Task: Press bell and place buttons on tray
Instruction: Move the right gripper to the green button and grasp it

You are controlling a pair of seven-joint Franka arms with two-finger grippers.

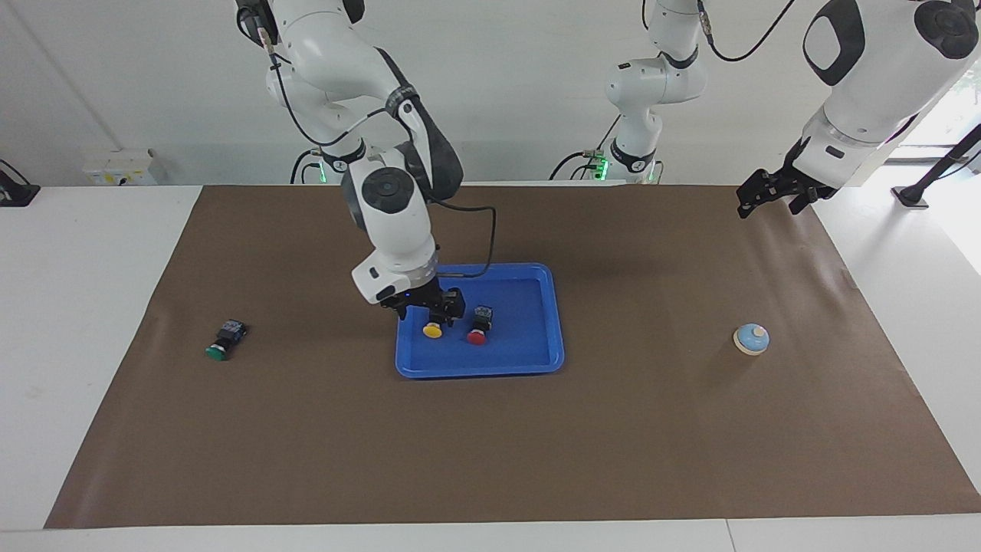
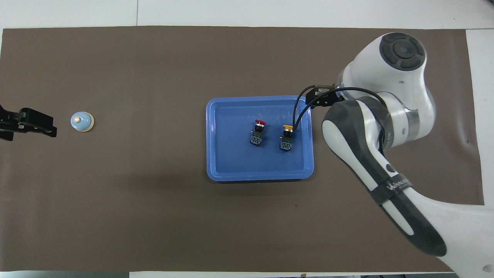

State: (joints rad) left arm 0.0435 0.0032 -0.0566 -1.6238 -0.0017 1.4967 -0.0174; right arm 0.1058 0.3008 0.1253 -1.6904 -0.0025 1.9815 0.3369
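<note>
The blue tray (image 1: 536, 360) (image 2: 220, 162) lies mid-mat. In it lie the red button (image 1: 478, 335) (image 2: 257, 133) and the yellow button (image 1: 432, 330) (image 2: 286, 137), side by side and apart. My right gripper (image 1: 431, 310) hangs just over the yellow button with its fingers spread, holding nothing; the overhead view shows it by the tray's edge. The green button (image 1: 224, 341) lies on the mat toward the right arm's end, hidden in the overhead view. The bell (image 1: 751, 339) (image 2: 82, 122) stands toward the left arm's end. My left gripper (image 1: 766, 195) (image 2: 34, 123) waits raised, apart from the bell.
A brown mat (image 1: 490, 460) (image 2: 154, 216) covers the table, with white table (image 1: 77, 307) around it. The right arm's bulk (image 2: 386, 116) stretches over the mat beside the tray.
</note>
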